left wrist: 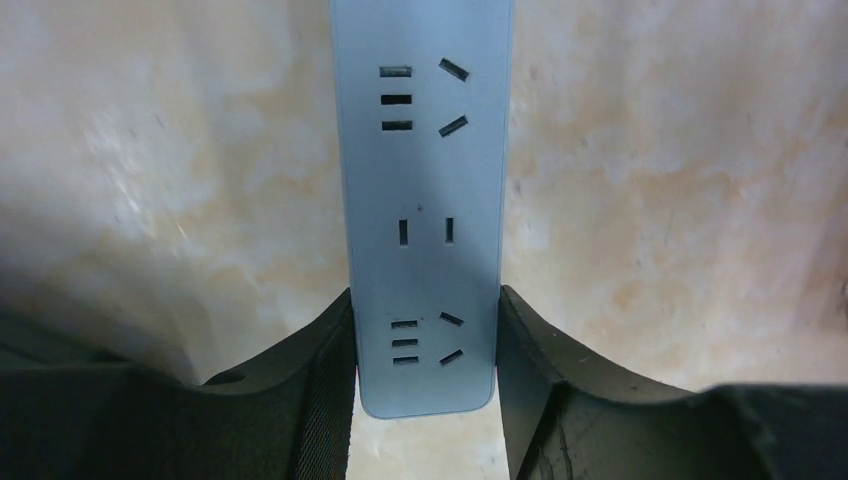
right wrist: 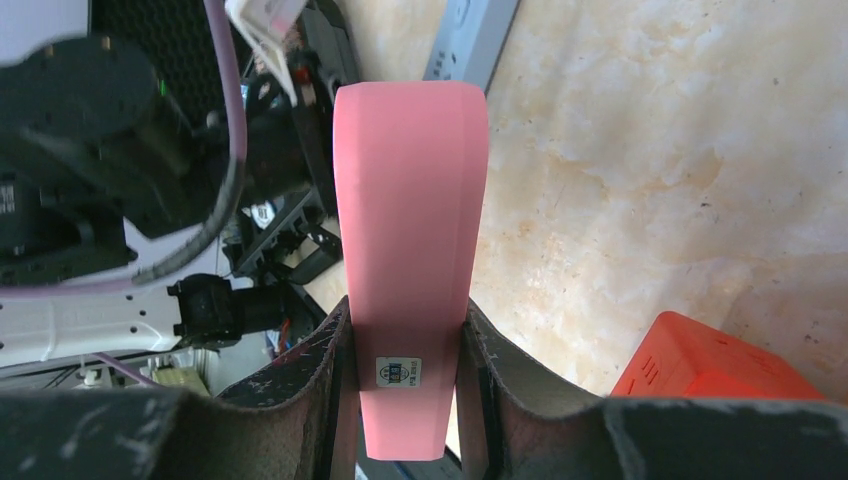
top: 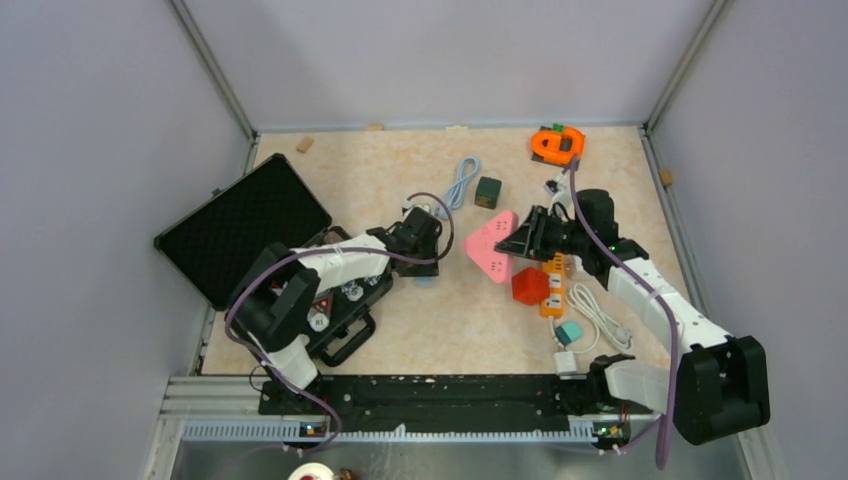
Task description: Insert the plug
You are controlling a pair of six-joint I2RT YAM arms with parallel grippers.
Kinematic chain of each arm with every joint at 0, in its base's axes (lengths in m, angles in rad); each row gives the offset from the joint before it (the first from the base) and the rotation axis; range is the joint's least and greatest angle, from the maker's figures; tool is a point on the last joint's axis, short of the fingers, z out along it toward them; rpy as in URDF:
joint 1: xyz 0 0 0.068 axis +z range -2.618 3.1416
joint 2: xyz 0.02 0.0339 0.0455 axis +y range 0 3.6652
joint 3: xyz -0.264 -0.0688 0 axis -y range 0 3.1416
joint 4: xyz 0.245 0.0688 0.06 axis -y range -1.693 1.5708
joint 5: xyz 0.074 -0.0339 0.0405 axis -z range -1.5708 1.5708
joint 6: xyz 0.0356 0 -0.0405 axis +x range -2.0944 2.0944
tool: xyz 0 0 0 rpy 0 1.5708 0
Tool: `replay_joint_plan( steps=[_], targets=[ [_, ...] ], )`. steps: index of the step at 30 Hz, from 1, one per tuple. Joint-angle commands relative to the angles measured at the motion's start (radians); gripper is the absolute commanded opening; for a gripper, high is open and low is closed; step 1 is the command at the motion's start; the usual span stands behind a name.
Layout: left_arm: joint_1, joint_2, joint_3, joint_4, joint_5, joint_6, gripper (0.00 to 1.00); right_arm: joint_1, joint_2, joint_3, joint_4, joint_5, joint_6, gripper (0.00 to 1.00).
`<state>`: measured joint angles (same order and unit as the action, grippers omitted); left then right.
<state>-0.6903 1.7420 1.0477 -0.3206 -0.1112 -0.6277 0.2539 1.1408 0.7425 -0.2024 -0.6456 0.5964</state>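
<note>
My left gripper (top: 425, 252) is shut on the near end of a pale blue-grey power strip (left wrist: 425, 200). The strip lies flat on the table with its sockets facing up, one finger on each long side. In the top view the strip (top: 425, 281) is mostly hidden under the gripper. My right gripper (top: 520, 240) is shut on a pink triangular socket block (right wrist: 410, 200). The block (top: 488, 246) is held face up, just right of the left gripper. No plug pins show on it. Part of the strip shows in the right wrist view (right wrist: 470, 40).
A red block (top: 530, 286) and an orange strip (top: 552, 287) lie under my right arm. A white cable (top: 600, 320) and a teal adapter (top: 569, 332) lie nearer. An open black case (top: 240, 225) is at the left. A green cube (top: 488, 192), a blue cable (top: 462, 180) and an orange reel (top: 557, 145) are at the back.
</note>
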Motion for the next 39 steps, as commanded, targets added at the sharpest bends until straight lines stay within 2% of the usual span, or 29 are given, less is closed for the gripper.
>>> replay_joint_plan(
  steps=[1,10,11,16,19,25,31,34,39],
  targets=[
    [-0.095,-0.122,-0.07,-0.019,-0.069,-0.142,0.24,-0.008,-0.004,0.032,0.072,-0.037,0.028,0.0],
    [-0.308,-0.196,-0.175,-0.054,-0.169,-0.323,0.29,-0.009,-0.007,-0.011,0.101,-0.055,0.045,0.0],
    [-0.326,-0.2,-0.175,-0.052,-0.172,-0.33,0.34,-0.008,-0.008,-0.014,0.103,-0.055,0.046,0.0],
    [-0.369,-0.225,-0.156,-0.024,-0.139,-0.31,0.82,-0.008,-0.005,-0.03,0.113,-0.056,0.051,0.0],
    [-0.366,-0.268,-0.173,0.033,-0.092,-0.268,0.98,-0.008,-0.003,-0.036,0.108,-0.054,0.045,0.0],
    [-0.318,-0.418,-0.24,0.151,0.027,-0.194,0.99,-0.008,0.02,-0.055,0.13,-0.073,0.05,0.0],
    [-0.125,-0.544,-0.346,0.266,0.296,-0.148,0.99,-0.008,0.075,-0.061,0.185,-0.109,0.083,0.0],
    [-0.039,-0.599,-0.382,0.26,0.366,-0.119,0.99,-0.008,0.106,-0.06,0.229,-0.129,0.119,0.0],
    [0.067,-0.686,-0.394,0.178,0.397,-0.058,0.99,0.002,0.198,-0.042,0.26,-0.161,0.158,0.0]
  ],
)
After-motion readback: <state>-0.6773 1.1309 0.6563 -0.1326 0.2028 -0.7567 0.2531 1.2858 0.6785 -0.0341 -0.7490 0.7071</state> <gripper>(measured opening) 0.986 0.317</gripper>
